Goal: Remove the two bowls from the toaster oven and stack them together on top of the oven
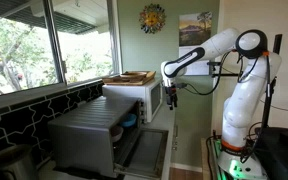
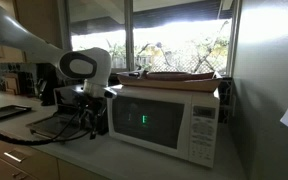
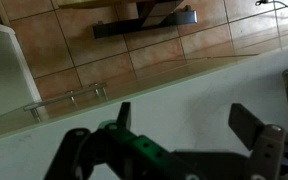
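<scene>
White glossy arm (image 1: pixel 239 95) with rounded link shells and dark bands at the joints. Grey round joint cap (image 2: pixel 79 66) on one link. Black cabling (image 1: pixel 220 68) near the wrist. Black gripper (image 3: pixel 184 118) with blocky dark fingers (image 3: pixel 246 122), green part on the mount behind. Greenish light at base (image 1: pixel 229 162).

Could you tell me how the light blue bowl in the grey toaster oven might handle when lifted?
Probably light: the light blue bowl looks tiny beside the grey metal toaster oven. Its round shape could slip in the open claw.
</scene>
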### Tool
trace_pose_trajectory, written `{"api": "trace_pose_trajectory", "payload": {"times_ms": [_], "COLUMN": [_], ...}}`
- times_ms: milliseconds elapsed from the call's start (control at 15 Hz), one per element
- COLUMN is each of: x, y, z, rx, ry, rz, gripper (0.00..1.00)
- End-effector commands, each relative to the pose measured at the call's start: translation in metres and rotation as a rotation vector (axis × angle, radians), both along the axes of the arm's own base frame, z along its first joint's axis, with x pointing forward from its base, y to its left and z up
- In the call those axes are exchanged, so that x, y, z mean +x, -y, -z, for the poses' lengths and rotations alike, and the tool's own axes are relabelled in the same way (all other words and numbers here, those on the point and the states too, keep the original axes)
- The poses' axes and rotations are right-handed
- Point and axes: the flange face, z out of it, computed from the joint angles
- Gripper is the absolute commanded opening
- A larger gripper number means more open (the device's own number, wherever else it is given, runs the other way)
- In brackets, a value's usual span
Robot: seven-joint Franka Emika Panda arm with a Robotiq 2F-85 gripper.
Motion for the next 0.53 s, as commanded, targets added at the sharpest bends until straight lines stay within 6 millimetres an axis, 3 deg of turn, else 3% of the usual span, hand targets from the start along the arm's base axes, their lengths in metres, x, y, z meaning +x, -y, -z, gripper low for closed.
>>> {"api": "trace_pose_trajectory", "payload": {"times_ms": [0, 267, 467], "x": [0.0, 0.001, 0.007], "y": [0.0, -0.005, -0.044], "z": [-0.001, -0.001, -0.008], "rx": [0.0, 0.016, 0.124], "ry": [-0.001, 0.006, 0.024], "rz": [0.0, -0.001, 0.103], "gripper": [1.0, 1.0, 1.0]}}
